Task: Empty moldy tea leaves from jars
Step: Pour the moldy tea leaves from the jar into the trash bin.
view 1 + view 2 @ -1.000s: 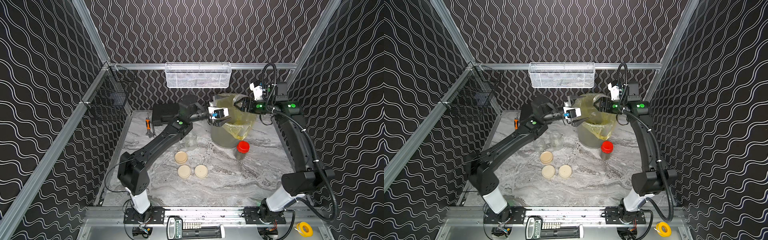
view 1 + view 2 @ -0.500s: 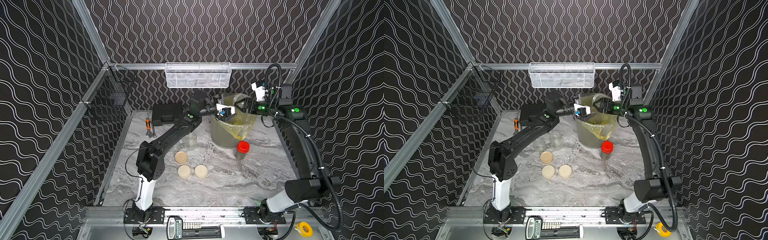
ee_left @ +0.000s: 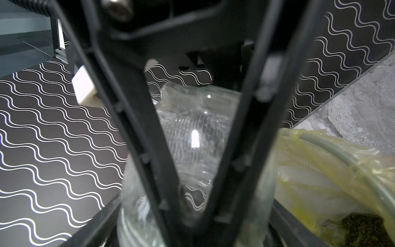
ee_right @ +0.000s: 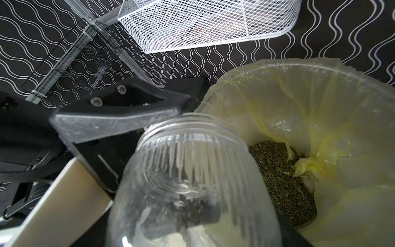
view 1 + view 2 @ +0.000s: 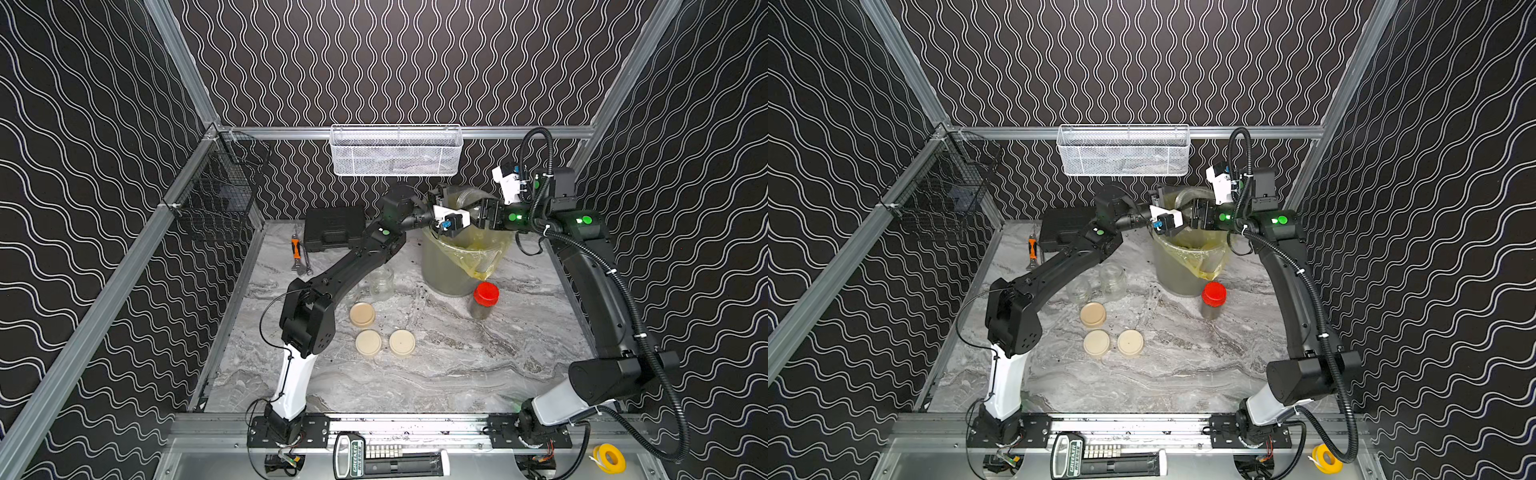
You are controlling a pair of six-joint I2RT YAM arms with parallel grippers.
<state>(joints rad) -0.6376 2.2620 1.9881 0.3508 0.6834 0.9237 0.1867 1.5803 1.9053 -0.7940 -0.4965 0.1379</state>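
Only one legible marking: the oval label [image 5: 351,457] on the black handheld device [image 5: 399,466] below the front rail [image 5: 415,426] seems to read "GREENER" (a smaller line beneath is too small to read).

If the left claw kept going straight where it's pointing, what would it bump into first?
The clear jar: the left gripper has its fingers on either side of it, above the lined bucket. Whether they touch the glass yet is unclear.

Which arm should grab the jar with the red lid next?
Probably the right. The red-lid jar stands beside the bucket, on that arm's side of the table. First, though, the right gripper must get rid of the clear jar it holds over the bucket.
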